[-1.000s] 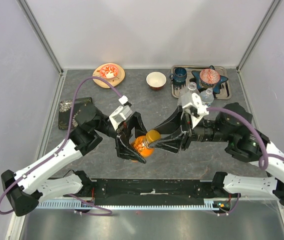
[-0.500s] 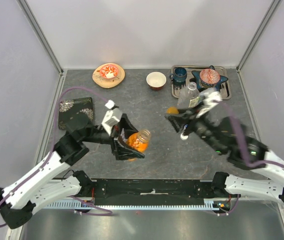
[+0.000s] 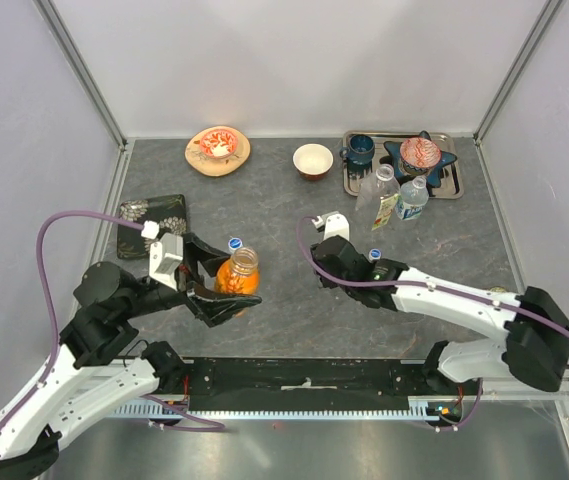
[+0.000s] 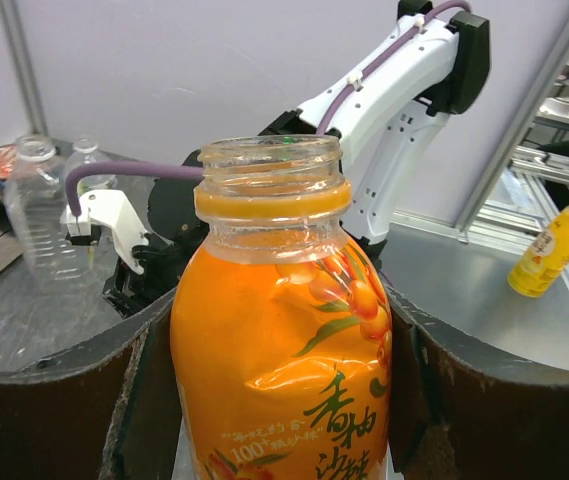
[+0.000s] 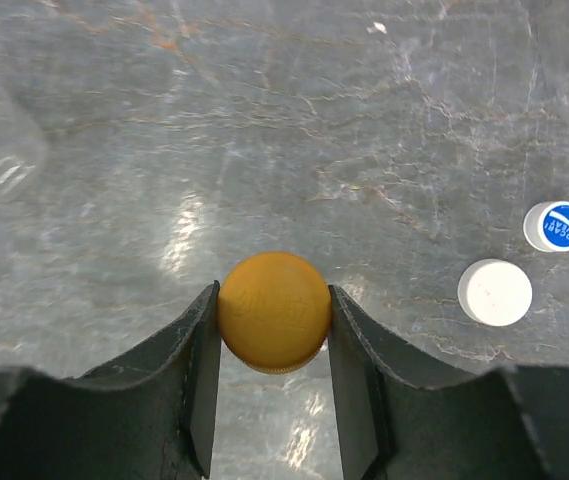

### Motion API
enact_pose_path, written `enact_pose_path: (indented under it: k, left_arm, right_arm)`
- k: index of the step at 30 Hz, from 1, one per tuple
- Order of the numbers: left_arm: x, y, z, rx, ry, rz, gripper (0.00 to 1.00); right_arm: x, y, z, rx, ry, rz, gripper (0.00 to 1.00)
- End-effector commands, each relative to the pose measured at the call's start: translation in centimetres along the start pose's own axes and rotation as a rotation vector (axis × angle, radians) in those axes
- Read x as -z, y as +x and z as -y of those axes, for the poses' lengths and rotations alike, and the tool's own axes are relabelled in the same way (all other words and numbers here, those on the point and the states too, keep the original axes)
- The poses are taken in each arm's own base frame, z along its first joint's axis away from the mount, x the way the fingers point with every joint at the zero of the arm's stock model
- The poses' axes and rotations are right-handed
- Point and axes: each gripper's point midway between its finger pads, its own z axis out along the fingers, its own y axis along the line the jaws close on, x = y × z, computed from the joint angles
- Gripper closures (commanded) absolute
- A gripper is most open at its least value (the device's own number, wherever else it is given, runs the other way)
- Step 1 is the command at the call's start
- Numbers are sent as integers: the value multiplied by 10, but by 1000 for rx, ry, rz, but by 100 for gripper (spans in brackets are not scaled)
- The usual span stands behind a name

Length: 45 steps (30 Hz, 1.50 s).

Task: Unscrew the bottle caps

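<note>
My left gripper (image 3: pixel 226 287) is shut on the body of the short orange bottle (image 3: pixel 237 272), which stands upright with an open, capless neck (image 4: pixel 272 160). The dark fingers (image 4: pixel 64 400) press both sides of its label. My right gripper (image 5: pixel 273 296) is shut on the round orange cap (image 5: pixel 273 311), held low over the grey tabletop. From above, the right gripper (image 3: pixel 332 262) points down at mid-table and hides the cap. A taller clear bottle (image 3: pixel 377 196) and a short clear bottle with a blue label (image 3: pixel 413 198) stand at the back right.
A white cap (image 5: pixel 495 292) and a blue cap (image 5: pixel 555 225) lie right of my right gripper. Another blue cap (image 3: pixel 235 243) lies by the orange bottle. A metal tray (image 3: pixel 449 188) with a cup and a star dish, a bowl (image 3: pixel 313 160), a plate (image 3: pixel 218 150) and a dark patterned dish (image 3: pixel 152 222) line the back and left.
The right gripper pulled the orange cap off the bottle and carried it down to mid-table. The left arm swung the orange bottle left and stood it upright.
</note>
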Motion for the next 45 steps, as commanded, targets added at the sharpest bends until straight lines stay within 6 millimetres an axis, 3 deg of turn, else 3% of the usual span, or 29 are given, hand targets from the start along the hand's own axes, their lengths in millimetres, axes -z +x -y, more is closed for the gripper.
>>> enact_pose_path:
  k: [1, 5, 16, 19, 22, 23, 27, 33, 36, 38, 39, 41, 43, 45]
  left_arm:
    - [11, -4, -13, -61, -100, 39, 76]
    - [16, -1, -14, -62, -115, 31, 75]
    - [18, 10, -17, -51, -126, 10, 74]
    - [18, 10, -18, -52, -132, 10, 74]
    - [17, 11, -19, -51, -133, 6, 73]
    - [16, 12, -20, -50, -134, 3, 73]
    - [15, 14, -21, -48, -134, -4, 72]
    - [12, 17, -23, -41, -131, -7, 70]
    - [11, 18, -24, -42, -133, -8, 70]
    - [9, 19, -27, -45, -137, -11, 69]
    - [8, 19, -28, -50, -140, -13, 69]
    - [2, 24, -33, -52, -143, -34, 69]
    - [-3, 28, -38, -61, -141, -58, 69]
    - [-13, 35, -44, -65, -135, -99, 69]
  right_arm:
    - [-34, 16, 6, -97, -9, -46, 100]
    - [-57, 40, 16, -120, 17, -120, 100]
    - [-82, 66, 28, -130, 67, -203, 100]
    - [-85, 76, 31, -123, 80, -232, 90]
    - [-84, 80, 31, -119, 78, -243, 68]
    - [-83, 81, 32, -119, 80, -245, 56]
    - [-75, 73, 32, -134, 75, -228, 36]
    - [-50, 27, 26, -155, 34, -132, 19]
    - [-21, -21, 19, -188, -13, -27, 17]
    - [16, -76, 12, -228, -81, 116, 17]
    - [31, -92, 12, -240, -98, 153, 17]
    - [78, -145, 9, -274, -168, 291, 17]
    - [114, -172, 7, -285, -233, 371, 17]
    - [153, -199, -8, -264, -368, 443, 17]
